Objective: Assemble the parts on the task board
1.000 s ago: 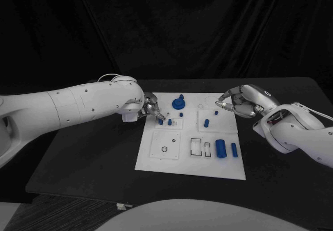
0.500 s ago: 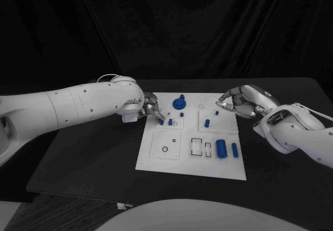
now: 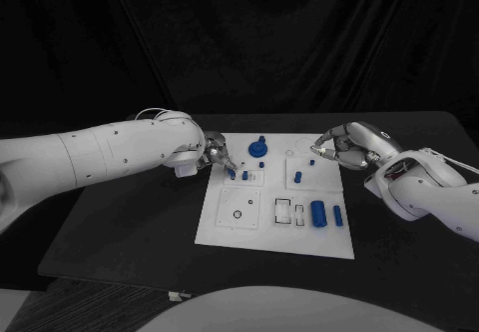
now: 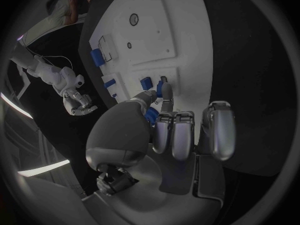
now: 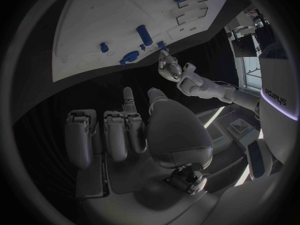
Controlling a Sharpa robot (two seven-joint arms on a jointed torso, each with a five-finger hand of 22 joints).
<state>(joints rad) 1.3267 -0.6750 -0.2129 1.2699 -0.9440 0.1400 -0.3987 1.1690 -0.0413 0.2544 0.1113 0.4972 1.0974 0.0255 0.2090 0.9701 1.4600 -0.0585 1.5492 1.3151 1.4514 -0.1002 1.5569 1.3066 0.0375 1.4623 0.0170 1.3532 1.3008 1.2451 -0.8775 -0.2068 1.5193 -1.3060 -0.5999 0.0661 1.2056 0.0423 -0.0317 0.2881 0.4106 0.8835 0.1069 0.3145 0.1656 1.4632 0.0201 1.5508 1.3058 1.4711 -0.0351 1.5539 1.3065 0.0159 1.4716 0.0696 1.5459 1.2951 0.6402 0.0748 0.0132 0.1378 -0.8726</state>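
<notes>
Only the blue peg at my left fingertips on the task board has shifted over the last second, and both my hands hold the same places. Small blue pegs stand near the board's far left corner, where my left hand reaches, a fingertip touching one; I cannot tell whether it grips the peg. A blue knobbed part stands just beyond, a larger blue cylinder lies near the right edge. My right hand hovers curled over the far right corner, holding nothing.

Black table, with the white task board flat on its middle.
</notes>
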